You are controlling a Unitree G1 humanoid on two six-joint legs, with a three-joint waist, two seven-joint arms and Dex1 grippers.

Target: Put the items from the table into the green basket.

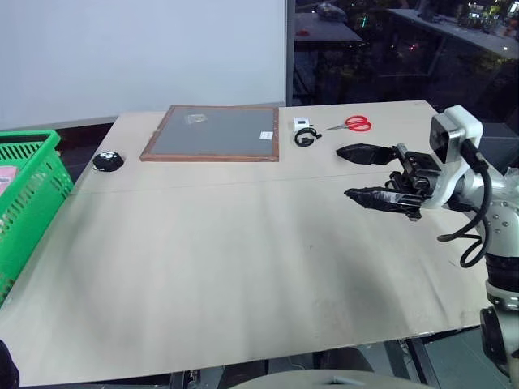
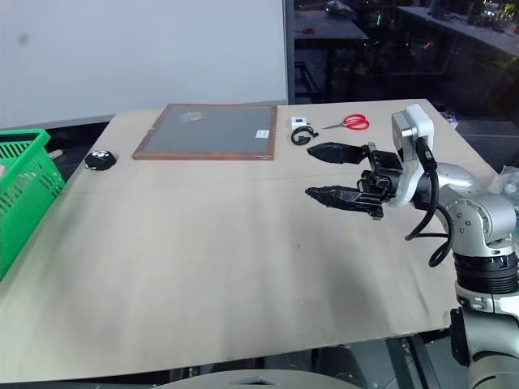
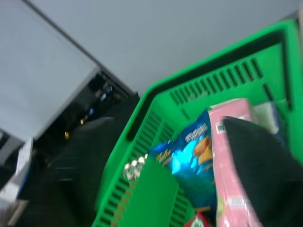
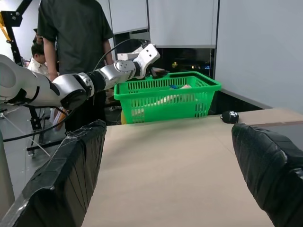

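Pink flat box [image 3: 227,165] in green basket [image 3: 142,189] under left claw [image 4: 152,71]

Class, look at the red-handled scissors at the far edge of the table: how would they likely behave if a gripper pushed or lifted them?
The scissors lie flat and closed, so a push would probably slide or spin them, not roll them. They look thin against the table, so getting fingers under them may be awkward. Metal blades suggest they are stiff and somewhat heavy for their size.
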